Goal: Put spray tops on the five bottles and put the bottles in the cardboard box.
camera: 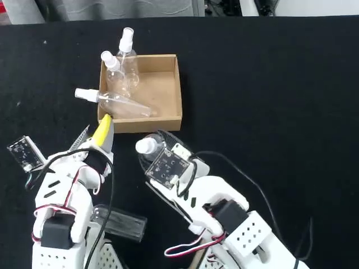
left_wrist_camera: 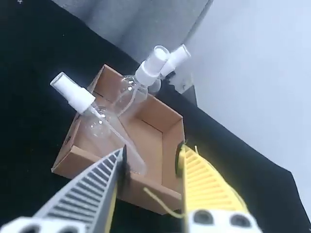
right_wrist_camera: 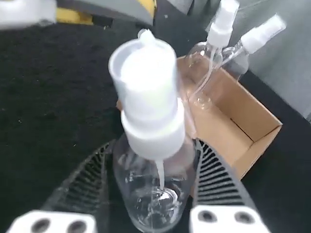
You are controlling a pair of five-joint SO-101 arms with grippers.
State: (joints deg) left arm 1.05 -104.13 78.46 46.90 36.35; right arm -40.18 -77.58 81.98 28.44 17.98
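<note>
- Right pincer (right_wrist_camera: 153, 148) is clamped on a spray-topped bottle (right_wrist_camera: 148, 121), just beside the cardboard box (right_wrist_camera: 243, 141).
- Left pincer (left_wrist_camera: 150, 153) is parted, holding nothing, by the box's corner.

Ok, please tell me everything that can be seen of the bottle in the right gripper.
The bottle is small, with a rounded body of clear material that looks like plastic. A white spray top is already on its neck, and a thin tube runs down inside. It stands about upright, clamped on both sides by the right gripper. It is outside the cardboard box, close to the wall nearest the arms. Whether it rests on the table is hidden.
</note>
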